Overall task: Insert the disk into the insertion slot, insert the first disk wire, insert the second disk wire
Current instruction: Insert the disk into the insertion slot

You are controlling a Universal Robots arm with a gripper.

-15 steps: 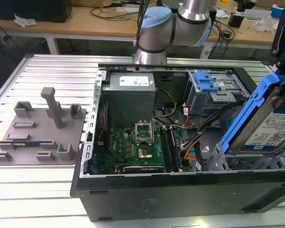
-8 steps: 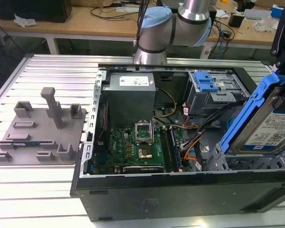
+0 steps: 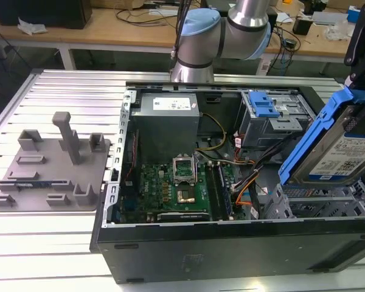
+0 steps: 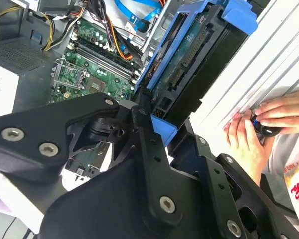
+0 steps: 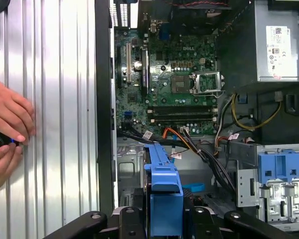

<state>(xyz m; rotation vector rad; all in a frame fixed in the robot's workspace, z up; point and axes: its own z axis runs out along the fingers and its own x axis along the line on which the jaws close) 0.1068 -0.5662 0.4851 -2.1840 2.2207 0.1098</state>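
The arm's claw (image 4: 159, 127) was clamped on the blue frame of the disk (image 3: 337, 149). The disk hung tilted in the air at the exterior view's right end of the open computer case (image 3: 231, 249), above the low grey perforated slot (image 3: 319, 204) and not yet in it. Farther back in the case stood the taller cage (image 3: 264, 112) with its blue latch, the green circuit board (image 3: 176, 188) lay on the case floor with loose wires (image 3: 246, 182) between it and the slot, and a person's hands (image 5: 7, 137) rested on the ribbed metal table (image 3: 48, 243) beside the case, fingers around a small dark object.
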